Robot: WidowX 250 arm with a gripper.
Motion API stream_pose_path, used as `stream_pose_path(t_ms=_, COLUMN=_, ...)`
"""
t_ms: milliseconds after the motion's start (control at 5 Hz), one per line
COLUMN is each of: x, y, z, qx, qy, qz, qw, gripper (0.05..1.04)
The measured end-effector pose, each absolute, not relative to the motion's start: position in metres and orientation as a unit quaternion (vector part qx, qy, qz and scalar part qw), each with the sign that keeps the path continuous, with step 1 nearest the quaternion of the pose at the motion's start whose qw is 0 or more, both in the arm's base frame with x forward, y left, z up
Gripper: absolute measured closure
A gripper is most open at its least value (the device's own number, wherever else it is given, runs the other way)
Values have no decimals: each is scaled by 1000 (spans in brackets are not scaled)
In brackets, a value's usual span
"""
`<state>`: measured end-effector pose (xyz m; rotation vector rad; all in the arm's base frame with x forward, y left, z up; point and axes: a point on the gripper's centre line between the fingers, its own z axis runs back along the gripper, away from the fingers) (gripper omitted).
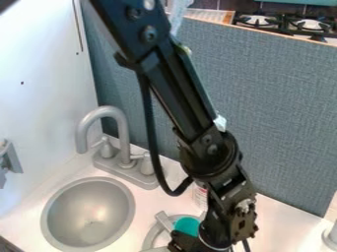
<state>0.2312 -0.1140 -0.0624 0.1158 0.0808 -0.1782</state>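
Note:
The black gripper [187, 242] hangs low at the bottom of the camera view, right of the sink. Just above and beside it is a teal round object [187, 225], partly covered by the arm. That object stands on a grey rounded stove burner, whose rim curves around its left side. A flat grey piece [164, 221] sticks up at the rim. Whether the gripper touches any of these cannot be told. A white bottle or can [200, 196] stands behind the wrist, partly hidden by the arm.
A round metal sink [88, 214] sits at the lower left, with a grey faucet [121, 140] behind it. A blue-grey panel [283, 108] rises along the back, and a white wall [39, 74] stands at left. A grey object [331, 236] is at the right edge.

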Motion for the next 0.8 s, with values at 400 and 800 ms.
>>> stream_pose_path(t_ms=400, x=234, y=-135, z=-84, qx=6, qy=60, qz=-125, qw=990, gripper=486)
stream_pose_path(t_ms=800, x=227, y=-128, z=-83, qx=15, qy=120, qz=-40, qw=992, gripper=365)
